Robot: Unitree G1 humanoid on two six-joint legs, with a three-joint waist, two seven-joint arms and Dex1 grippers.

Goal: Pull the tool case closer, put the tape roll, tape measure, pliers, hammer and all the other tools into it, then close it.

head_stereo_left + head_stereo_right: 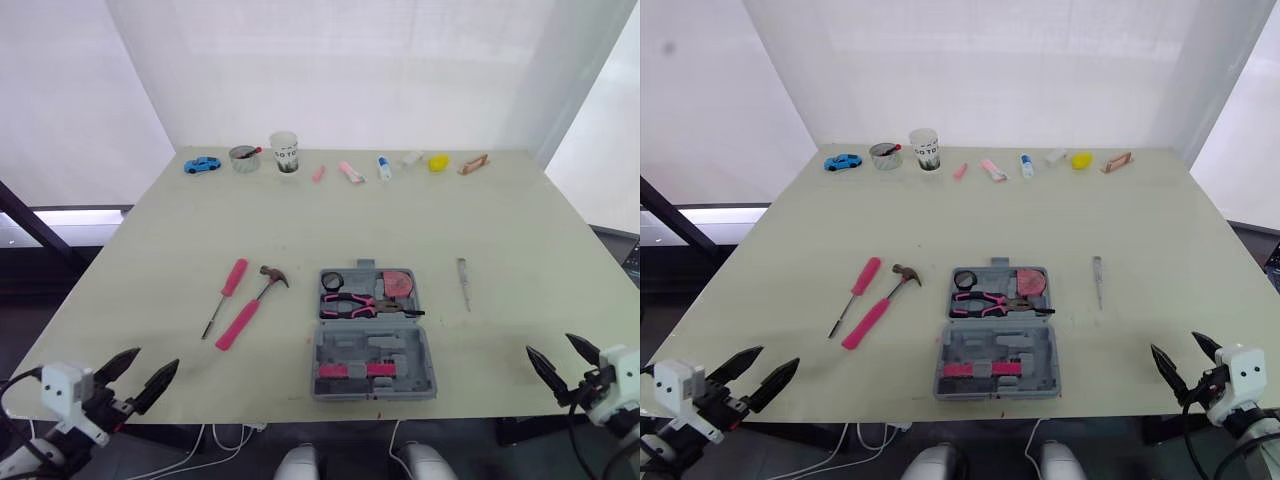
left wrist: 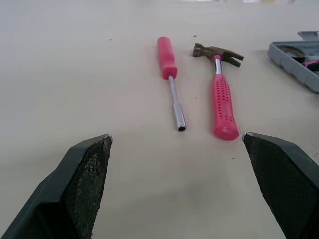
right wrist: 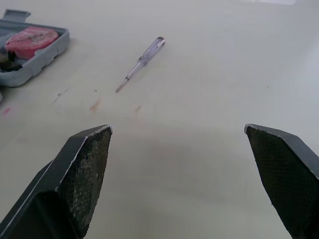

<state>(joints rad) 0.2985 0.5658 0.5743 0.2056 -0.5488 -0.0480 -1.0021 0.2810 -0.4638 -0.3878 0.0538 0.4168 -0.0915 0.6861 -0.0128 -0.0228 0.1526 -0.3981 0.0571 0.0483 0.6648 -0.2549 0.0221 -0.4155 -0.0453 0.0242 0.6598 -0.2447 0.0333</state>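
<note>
Left gripper [image 1: 155,358] and right gripper [image 1: 550,344] hung open, empty. The case [image 1: 375,345] lay open mid-surface, the hammer [image 1: 250,308] just left of it. The hammer looked rigid and head-heavy, probably best gripped on its pink handle near the head.

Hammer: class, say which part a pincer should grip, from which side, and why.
Grip the hammer mid-handle, probably from above with the left pincer, straddling the pink grip. It lies flat on the table, its handle long and straight and nearer that arm. The screwdriver beside it lies apart, leaving room.
</note>
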